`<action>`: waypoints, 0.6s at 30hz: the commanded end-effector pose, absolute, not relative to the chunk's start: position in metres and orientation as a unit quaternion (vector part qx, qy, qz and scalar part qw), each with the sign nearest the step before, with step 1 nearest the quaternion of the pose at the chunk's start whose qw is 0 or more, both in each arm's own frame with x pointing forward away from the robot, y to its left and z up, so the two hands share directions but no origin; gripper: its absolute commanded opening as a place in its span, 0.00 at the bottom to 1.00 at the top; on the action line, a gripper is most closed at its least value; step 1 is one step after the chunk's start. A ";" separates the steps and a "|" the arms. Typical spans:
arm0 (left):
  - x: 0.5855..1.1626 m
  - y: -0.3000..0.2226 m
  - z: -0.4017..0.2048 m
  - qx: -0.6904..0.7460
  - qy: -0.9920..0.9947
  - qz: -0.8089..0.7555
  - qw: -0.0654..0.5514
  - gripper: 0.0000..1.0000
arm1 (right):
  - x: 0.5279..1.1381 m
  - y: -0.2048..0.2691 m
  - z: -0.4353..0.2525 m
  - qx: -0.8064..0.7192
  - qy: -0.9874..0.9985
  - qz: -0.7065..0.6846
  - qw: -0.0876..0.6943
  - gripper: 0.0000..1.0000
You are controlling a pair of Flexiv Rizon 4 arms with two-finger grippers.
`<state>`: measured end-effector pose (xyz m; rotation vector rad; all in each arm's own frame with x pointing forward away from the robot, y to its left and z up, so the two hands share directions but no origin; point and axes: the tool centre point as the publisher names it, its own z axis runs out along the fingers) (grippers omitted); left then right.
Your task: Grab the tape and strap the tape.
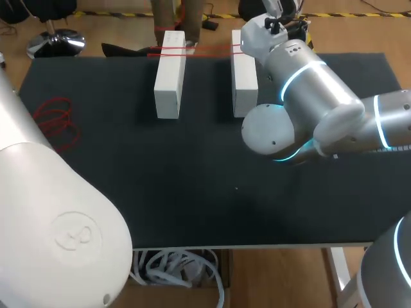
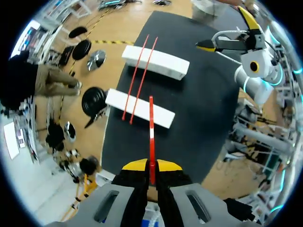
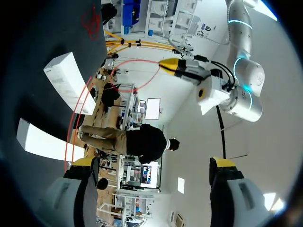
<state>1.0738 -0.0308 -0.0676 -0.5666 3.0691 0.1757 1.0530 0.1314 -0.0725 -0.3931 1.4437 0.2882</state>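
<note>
The tape (image 2: 151, 124), a red loop, was pinched between the closed yellow tips of the left gripper (image 2: 151, 166) and held in the air short of the nearer white block (image 2: 140, 108). The right gripper (image 3: 152, 163) stood wide open and empty, past the farther block (image 2: 156, 60). Two red strands (image 2: 140, 71) already lay across both blocks. To strap well, the open fingers should probably take the loop's free end, so both arms could stretch it over the blocks, parallel to those strands, without twisting it or shifting a block.
</note>
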 end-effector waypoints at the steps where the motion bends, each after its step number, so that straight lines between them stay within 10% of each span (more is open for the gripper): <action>1: 1.051 0.004 -0.072 -0.246 0.967 0.061 0.003 0.00 | 1.052 0.131 -0.069 -0.180 0.657 0.129 0.720 1.00; 15: 1.026 0.052 -0.074 -0.337 0.937 0.088 -0.017 0.00 | 1.052 0.131 -0.069 -0.180 0.657 0.129 0.720 1.00; 16: 1.026 0.052 -0.073 -0.336 0.938 0.085 -0.014 0.31 | 1.052 0.131 -0.069 -0.180 0.657 0.129 0.720 1.00; 17: 1.026 0.052 -0.073 -0.336 0.938 0.085 -0.014 1.00 | 1.052 0.131 -0.069 -0.180 0.657 0.129 0.720 1.00; 18: 1.026 0.052 -0.073 -0.336 0.938 0.085 -0.014 1.00 | 1.052 0.131 -0.069 -0.180 0.657 0.129 0.720 1.00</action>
